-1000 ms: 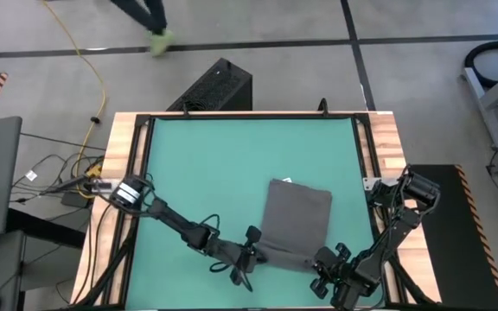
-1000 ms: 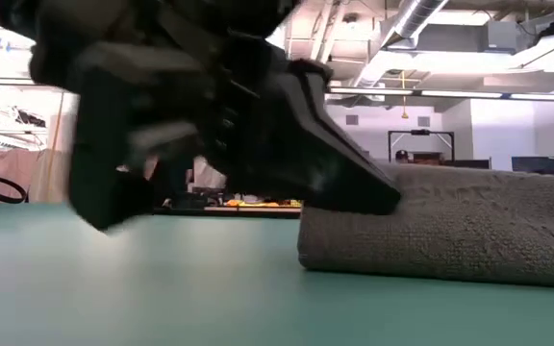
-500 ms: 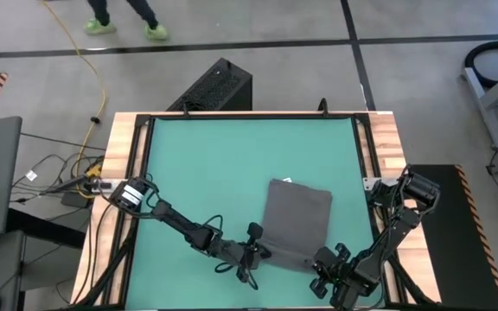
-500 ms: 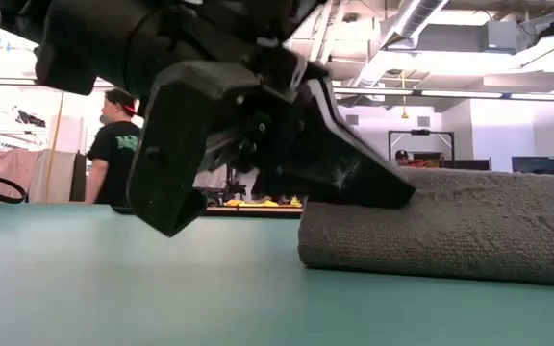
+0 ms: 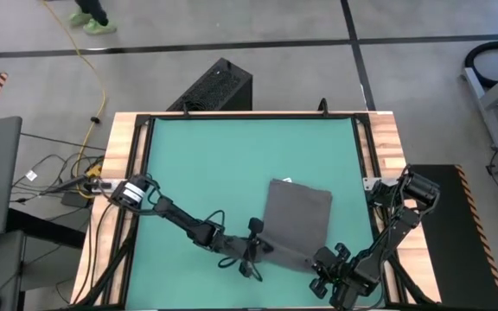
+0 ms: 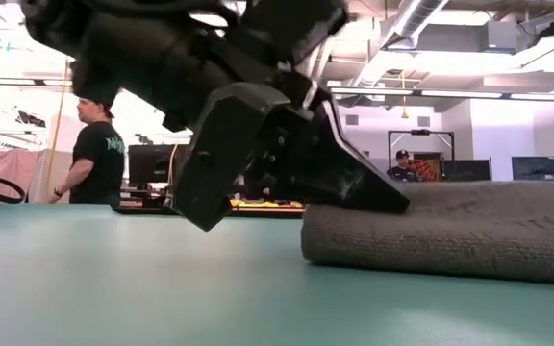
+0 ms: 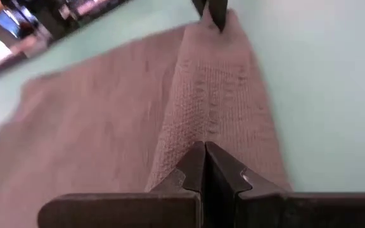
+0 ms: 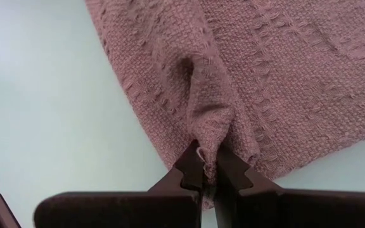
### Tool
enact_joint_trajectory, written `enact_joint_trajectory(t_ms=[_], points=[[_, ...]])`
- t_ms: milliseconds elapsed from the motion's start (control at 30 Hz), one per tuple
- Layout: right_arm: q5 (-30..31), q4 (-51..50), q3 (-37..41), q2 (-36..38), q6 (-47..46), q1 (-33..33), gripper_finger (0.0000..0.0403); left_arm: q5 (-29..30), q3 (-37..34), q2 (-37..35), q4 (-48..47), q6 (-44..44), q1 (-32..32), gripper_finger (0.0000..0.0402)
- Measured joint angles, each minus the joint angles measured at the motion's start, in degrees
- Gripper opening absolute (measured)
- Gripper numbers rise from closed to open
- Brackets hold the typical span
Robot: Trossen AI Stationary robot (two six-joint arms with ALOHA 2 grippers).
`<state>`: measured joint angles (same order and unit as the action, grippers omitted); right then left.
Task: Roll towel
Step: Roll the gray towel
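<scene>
You have one towel (image 5: 296, 220) in front of you, a grey woven cloth with a coarse, nubbly weave, lying on the smooth green tabletop (image 5: 223, 164) toward its near right part. Its near edge is turned over into a soft, rounded roll, thick and blunt-ended in the low view (image 6: 450, 231); the rest lies flat as a rough rectangle, with a small white tag (image 5: 285, 180) at the far edge.

Two dark arms work that rolled edge, one at each end. Your left gripper (image 5: 256, 246) sits at the roll's left end, its jaws shut against the towel fabric; in the left wrist view the two fingertips meet tightly (image 7: 205, 166) over a raised ridge of weave. Your right gripper (image 5: 325, 264) is at the roll's right corner, jaws pinched on a puckered fold of cloth (image 8: 209, 170).

Beyond the tabletop, two people show in the room: one standing in a black shirt (image 6: 92, 154), one farther back (image 6: 401, 167).
</scene>
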<state>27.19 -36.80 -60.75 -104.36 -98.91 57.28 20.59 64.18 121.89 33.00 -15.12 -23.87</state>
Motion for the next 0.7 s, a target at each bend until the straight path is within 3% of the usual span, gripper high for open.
enact_joint_trajectory(t_ms=[100, 367, 567, 700], points=[[0.0, 0.0, 0.0, 0.0, 0.1, 0.1, 0.0033, -4.6, 0.0, 0.0, -1.3, 3.2, 0.9, 0.0000], [1.0, 0.5, -0.6, 0.2, 9.4, 0.6, 0.0055, -3.9, 0.0, -0.1, -6.2, 7.9, 2.2, 0.0000], [3.7, -9.1, -6.8, 0.7, 16.6, 2.5, 0.0119, -4.5, 0.0, -0.1, -6.5, 8.2, 2.5, 0.0000], [2.9, -20.3, -11.3, 0.7, 13.8, 3.7, 0.0182, -4.8, 0.0, -0.1, -6.5, 8.2, 2.5, 0.0000]])
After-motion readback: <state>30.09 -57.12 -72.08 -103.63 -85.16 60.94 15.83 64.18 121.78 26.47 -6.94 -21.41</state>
